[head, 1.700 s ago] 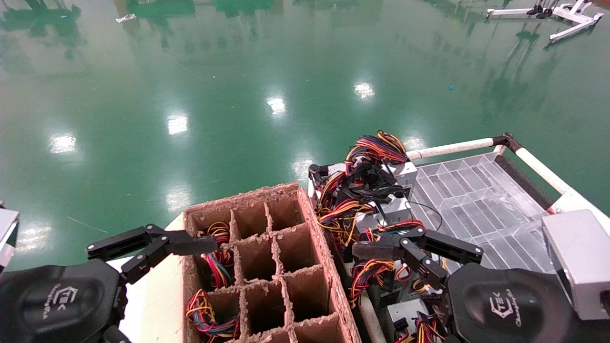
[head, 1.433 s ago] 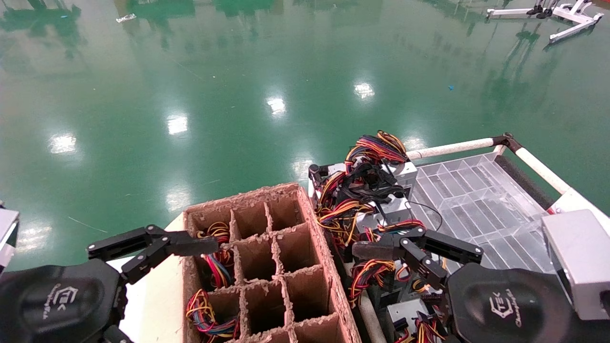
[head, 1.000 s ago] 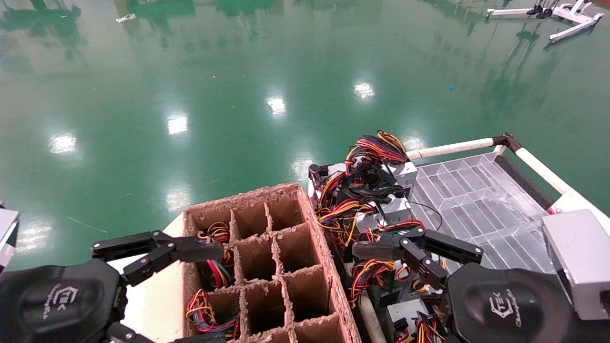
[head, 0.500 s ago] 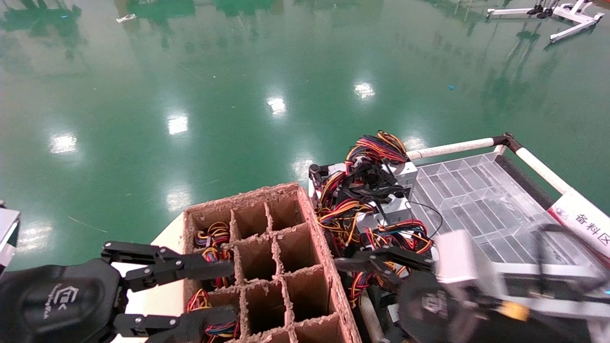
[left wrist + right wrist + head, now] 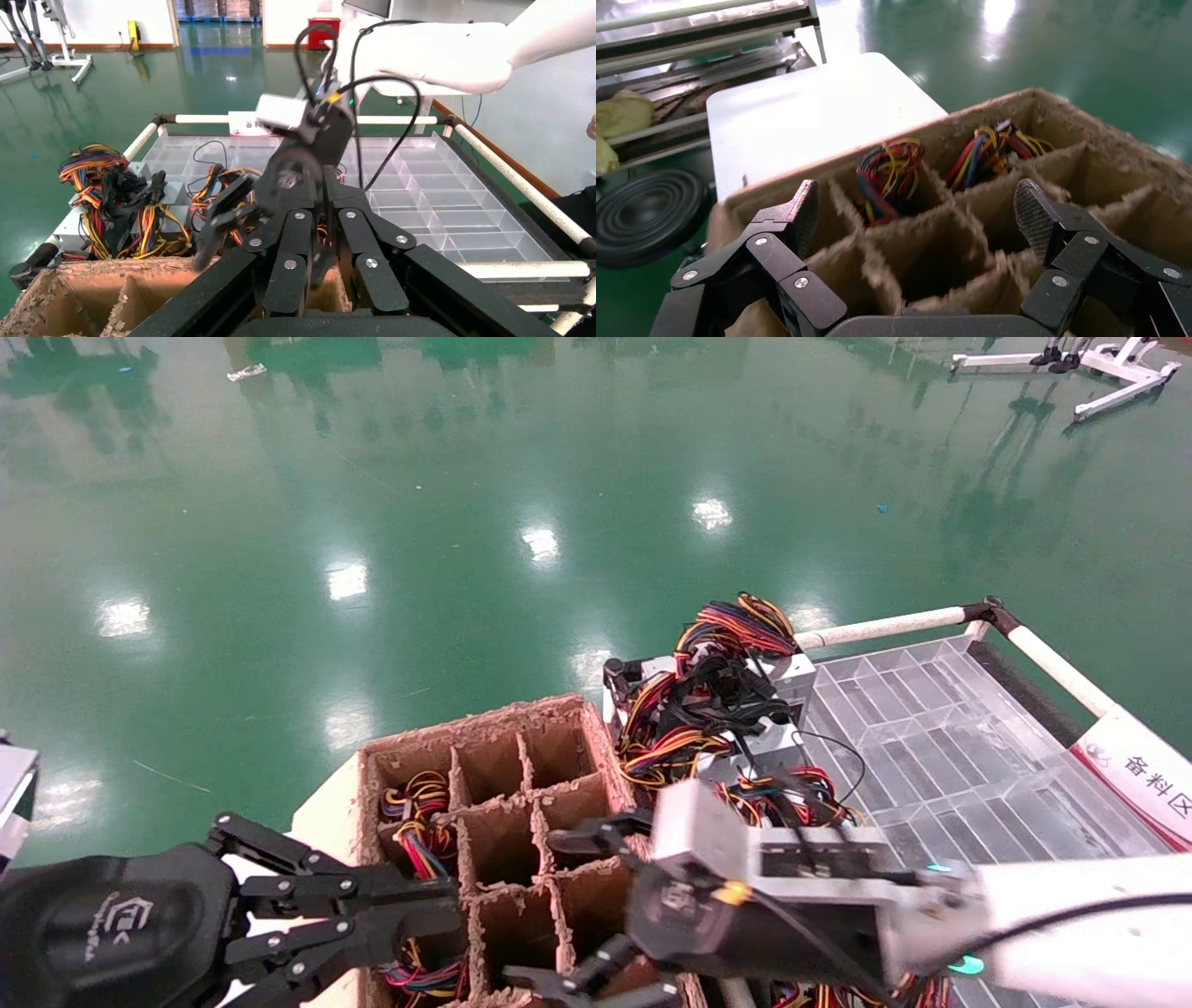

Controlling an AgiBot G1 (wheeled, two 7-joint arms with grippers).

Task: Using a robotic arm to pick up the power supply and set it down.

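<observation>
Several silver-grey power supplies [image 5: 745, 705] with red, yellow and black wires are heaped on the cart's near-left corner, also seen in the left wrist view [image 5: 119, 210]. Wire bundles [image 5: 419, 798] [image 5: 888, 175] poke out of compartments of a cardboard divider box [image 5: 484, 719]. My right gripper [image 5: 582, 907] hangs open over the box's near-right compartments; between its fingers lies only an empty compartment [image 5: 919, 217]. The left wrist view shows it from the front [image 5: 225, 210]. My left gripper [image 5: 445, 913] is shut at the box's left side, over a wire-filled compartment, with nothing seen in it [image 5: 320, 235].
A clear plastic divider tray [image 5: 931, 728] covers the cart, framed by white tube rails [image 5: 885, 626]. The cardboard box stands on a white table [image 5: 807, 105]. Green glossy floor surrounds everything. A labelled white sign [image 5: 1136, 775] lies at the cart's right edge.
My right arm has swung left from the power-supply heap to over the cardboard box, with its gripper opened wide. My left gripper closed its fingers.
</observation>
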